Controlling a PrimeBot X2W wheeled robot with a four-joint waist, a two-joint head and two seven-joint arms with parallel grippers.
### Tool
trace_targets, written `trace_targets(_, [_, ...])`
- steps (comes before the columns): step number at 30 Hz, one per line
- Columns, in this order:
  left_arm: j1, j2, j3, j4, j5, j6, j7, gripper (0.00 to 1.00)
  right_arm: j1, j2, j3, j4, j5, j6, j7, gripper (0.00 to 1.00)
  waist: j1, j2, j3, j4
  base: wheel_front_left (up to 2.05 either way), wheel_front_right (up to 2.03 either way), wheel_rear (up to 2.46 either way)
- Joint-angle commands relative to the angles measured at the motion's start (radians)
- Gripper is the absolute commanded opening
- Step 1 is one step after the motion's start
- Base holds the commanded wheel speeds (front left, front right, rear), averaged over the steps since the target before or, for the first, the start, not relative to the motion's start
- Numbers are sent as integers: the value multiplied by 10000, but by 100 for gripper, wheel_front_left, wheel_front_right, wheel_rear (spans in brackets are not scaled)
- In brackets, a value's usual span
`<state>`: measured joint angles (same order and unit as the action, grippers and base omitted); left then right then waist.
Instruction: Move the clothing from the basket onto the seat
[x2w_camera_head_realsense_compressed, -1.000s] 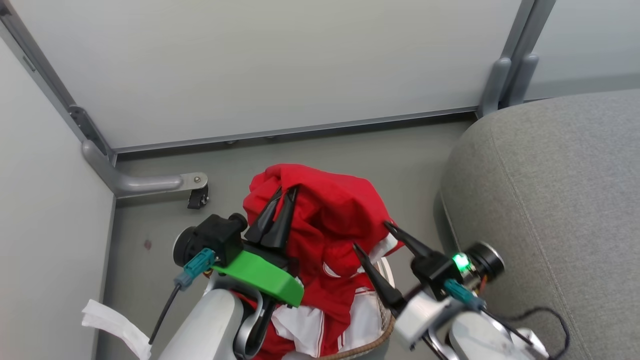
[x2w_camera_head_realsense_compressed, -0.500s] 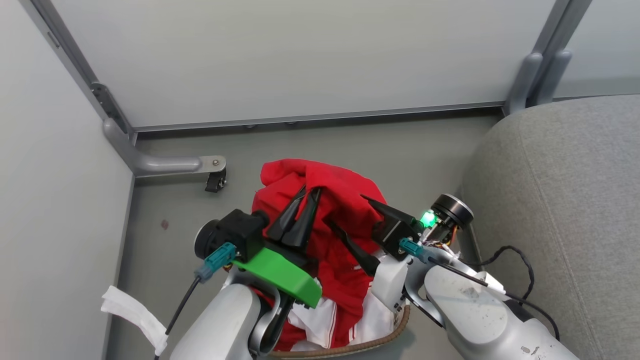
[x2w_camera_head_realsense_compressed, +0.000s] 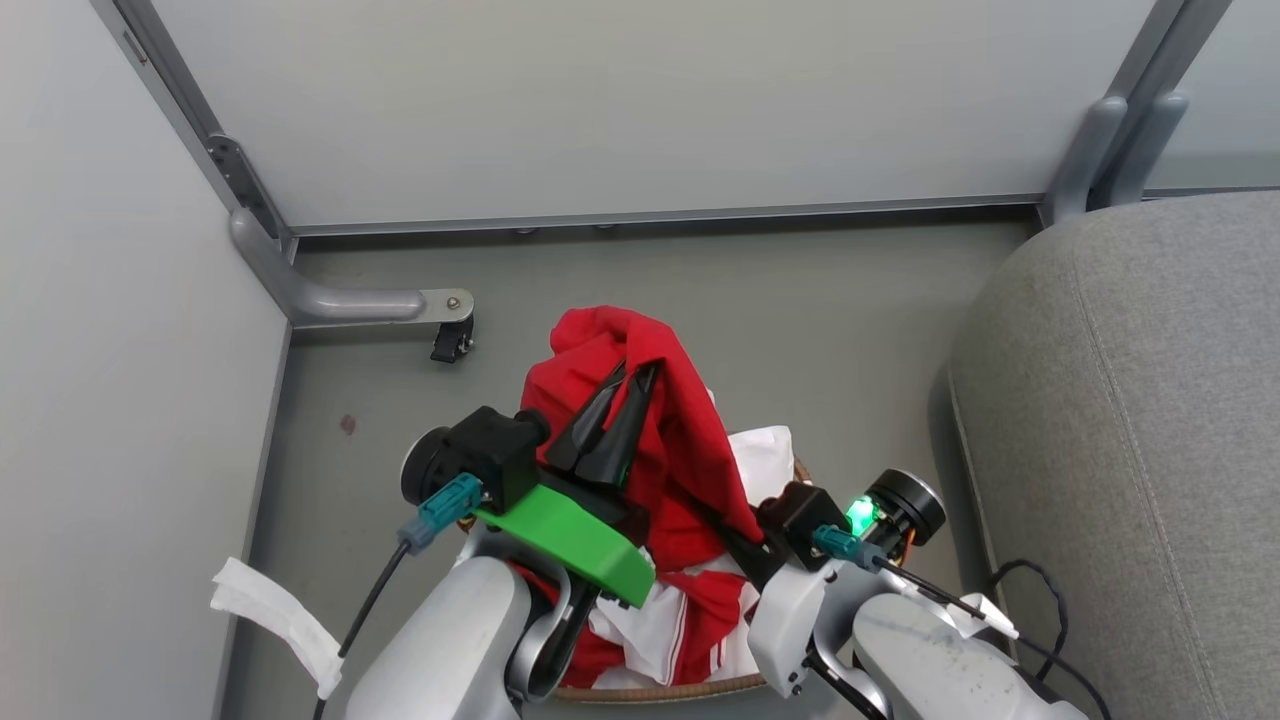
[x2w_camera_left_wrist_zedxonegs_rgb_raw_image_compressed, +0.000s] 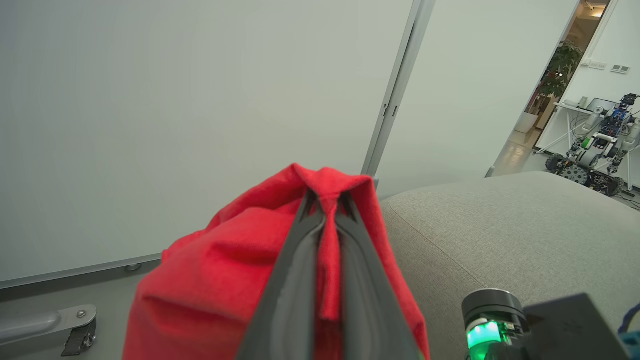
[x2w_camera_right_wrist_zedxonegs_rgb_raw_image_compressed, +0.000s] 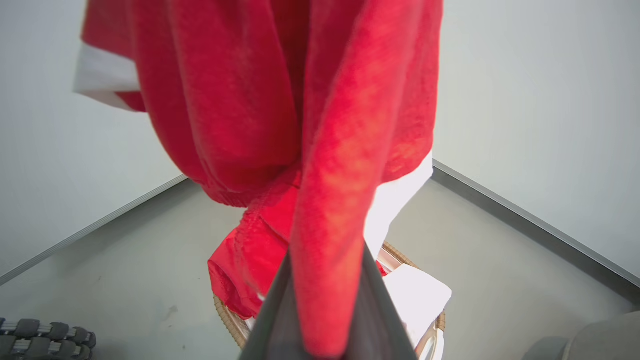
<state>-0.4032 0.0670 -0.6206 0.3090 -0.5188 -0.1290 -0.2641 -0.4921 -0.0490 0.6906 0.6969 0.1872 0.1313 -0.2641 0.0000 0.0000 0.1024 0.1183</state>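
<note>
The left end effector (x2w_camera_head_realsense_compressed: 636, 372) is clenched on a fold of the red garment (x2w_camera_head_realsense_compressed: 690, 450) and holds it bunched above the laundry basket (x2w_camera_head_realsense_compressed: 660, 692), where the garment's white-striped lower part lies. The right end effector (x2w_camera_right_wrist_zedxonegs_rgb_raw_image_compressed: 327, 252) grasps a hanging fold of the same garment lower down. The basket stands on the floor (x2w_camera_head_realsense_compressed: 820, 330), apart from the grey sofa (x2w_camera_head_realsense_compressed: 1150, 400) to its right.

The red, white-striped clothing (x2w_camera_head_realsense_compressed: 690, 450) hangs, its lower end in the brown-rimmed basket (x2w_camera_head_realsense_compressed: 650, 692) beside the grey seat (x2w_camera_head_realsense_compressed: 1130, 400).
</note>
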Motion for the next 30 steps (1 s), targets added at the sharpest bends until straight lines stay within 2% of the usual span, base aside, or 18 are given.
trace_targets(1, [-145, -32, 42, 10, -61, -27, -6, 0, 218, -38, -45, -146, 119, -10, -6, 0, 0, 0, 9, -16, 0, 0, 0])
trace_targets(11, [45, -28, 170, 80, 14, -27, -6, 0, 828, -36, -479, -1001, 528, -10, -6, 0, 0, 0, -54, -95, 0, 0, 0])
trace_targets(17, [130, 35, 264, 39, 139, -27, -6, 0, 1020, -38, -763, -1549, 344, -10, -6, 0, 0, 0, -36, -180, 0, 0, 0])
trace_targets(18, [158, 38, 314, 29, 134, -27, -6, 36, 1061, -35, -794, -1613, 321, -10, -5, 0, 0, 0, -22, -210, 0, 0, 0])
trace_targets(19, [216, 49, 334, 86, 111, -27, -4, 100, 1101, -37, -877, -1738, 318, -10, -5, 0, 0, 0, -7, -252, 0, 0, 0])
trace_targets(24, [324, 182, 556, 165, 284, -27, -1, 100, 1270, -38, -1254, -2336, 253, -10, -6, 0, 0, 0, 68, -644, 0, 0, 0])
trace_targets(30, [562, 552, 902, 267, 487, -27, 1, 100, 1534, -41, -1534, -3126, 436, -10, -6, 0, 0, 0, 276, -1804, 0, 0, 0])
